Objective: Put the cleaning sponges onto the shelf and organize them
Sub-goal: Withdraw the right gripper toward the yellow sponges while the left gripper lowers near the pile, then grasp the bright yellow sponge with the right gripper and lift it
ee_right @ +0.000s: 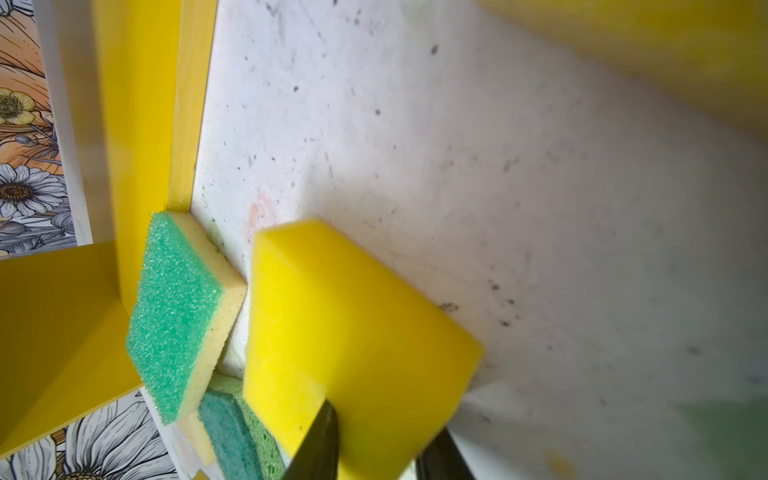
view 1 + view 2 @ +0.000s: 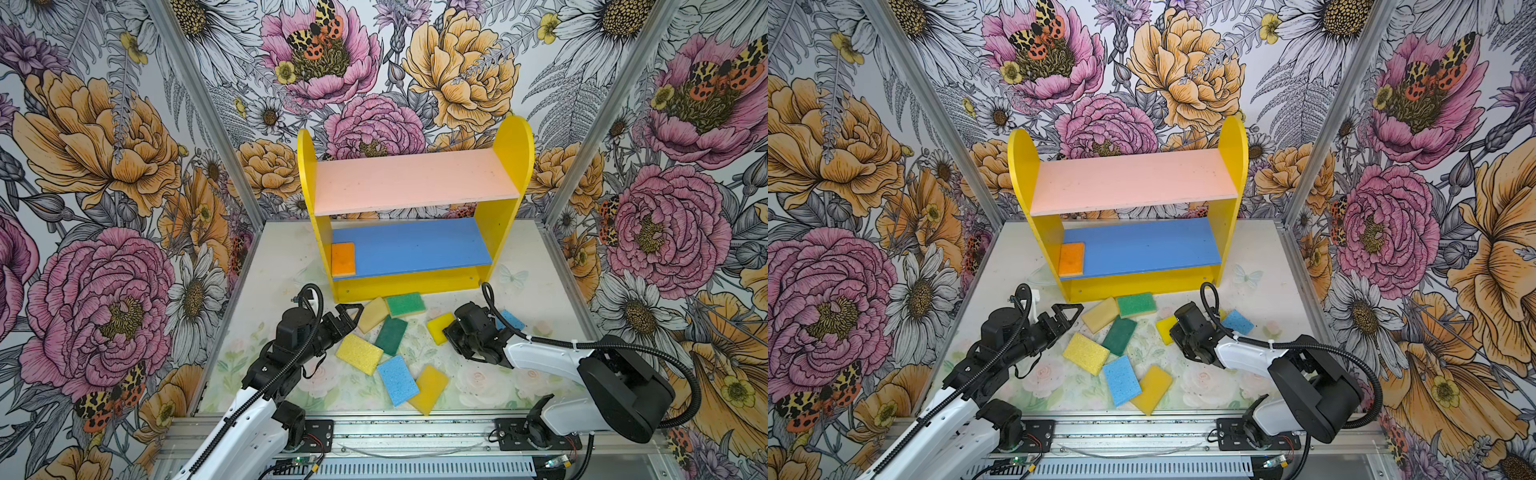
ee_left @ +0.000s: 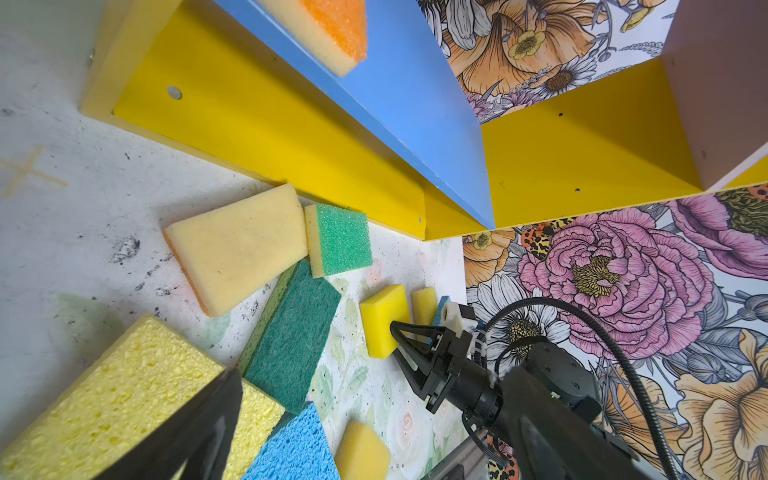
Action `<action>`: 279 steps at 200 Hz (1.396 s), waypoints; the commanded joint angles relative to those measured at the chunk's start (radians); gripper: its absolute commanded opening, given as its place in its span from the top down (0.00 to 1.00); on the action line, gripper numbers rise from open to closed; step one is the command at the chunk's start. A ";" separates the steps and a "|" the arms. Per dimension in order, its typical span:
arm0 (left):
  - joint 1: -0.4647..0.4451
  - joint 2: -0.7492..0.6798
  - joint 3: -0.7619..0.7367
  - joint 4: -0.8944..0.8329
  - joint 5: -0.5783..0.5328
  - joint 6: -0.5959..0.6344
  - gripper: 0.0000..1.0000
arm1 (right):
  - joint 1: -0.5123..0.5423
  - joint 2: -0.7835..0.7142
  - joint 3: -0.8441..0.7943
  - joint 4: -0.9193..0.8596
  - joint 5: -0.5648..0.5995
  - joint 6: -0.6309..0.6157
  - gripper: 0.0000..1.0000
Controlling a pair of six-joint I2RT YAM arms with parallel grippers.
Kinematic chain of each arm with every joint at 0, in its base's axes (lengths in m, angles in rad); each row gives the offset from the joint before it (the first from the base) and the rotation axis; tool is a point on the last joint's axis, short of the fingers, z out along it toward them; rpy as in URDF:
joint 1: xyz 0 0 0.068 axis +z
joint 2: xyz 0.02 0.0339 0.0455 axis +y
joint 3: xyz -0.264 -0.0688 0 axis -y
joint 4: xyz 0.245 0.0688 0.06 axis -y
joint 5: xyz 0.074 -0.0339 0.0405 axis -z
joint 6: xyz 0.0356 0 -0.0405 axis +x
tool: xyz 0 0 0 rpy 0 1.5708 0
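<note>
"While the right gripper (image 1: 384,419) pinches the bright yellow sponge (image 1: 353,316) by one end, low over the table (image 2: 523,257), what is the other arm for?"

"Nothing yet, I think. The left gripper (image 2: 347,316) hangs with its jaws spread wide and holds nothing, just beside the pale yellow sponge (image 2: 372,313). Parked there, it is clear of its partner's path."

"Why grab by the end?"

"My guess is that the free end can slide in under the pink upper board (image 2: 415,178) first. Foam squashes, so a narrow bite near the edge seems enough."

"And the shelf (image 2: 505,199)?"

"Upright at the back of the table. Only the orange sponge (image 2: 343,259) is on it, flat on the blue lower board (image 2: 415,245), tucked against the left side panel. That reads as the start of a row, so I'd expect the next one beside it."

"The rest?"

"Loose on the table in front. The light green sponge (image 2: 406,304) touches the shelf's base, the dark green sponge (image 2: 391,334) lies near it, and the blue sponge (image 2: 397,379) partly covers the deep yellow sponge (image 2: 430,390). Most of the job remains."
</note>
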 commanded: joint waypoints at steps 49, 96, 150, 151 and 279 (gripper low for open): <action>0.015 0.076 0.034 0.054 0.166 0.025 0.01 | -0.012 -0.089 0.071 -0.104 -0.102 -0.281 0.89; 0.035 0.214 -0.007 0.312 0.379 -0.065 0.01 | -0.012 -0.101 0.206 -0.208 -0.246 -0.544 0.94; 0.001 0.355 0.016 0.531 0.498 -0.133 0.01 | 0.026 -0.025 0.432 -0.232 -0.540 -0.733 0.92; 0.000 0.355 0.016 0.535 0.498 -0.133 0.01 | 0.028 -0.025 0.436 -0.233 -0.542 -0.735 0.92; -0.022 0.426 -0.015 0.740 0.509 -0.202 0.86 | 0.113 0.029 0.561 -0.258 -0.586 -0.795 0.62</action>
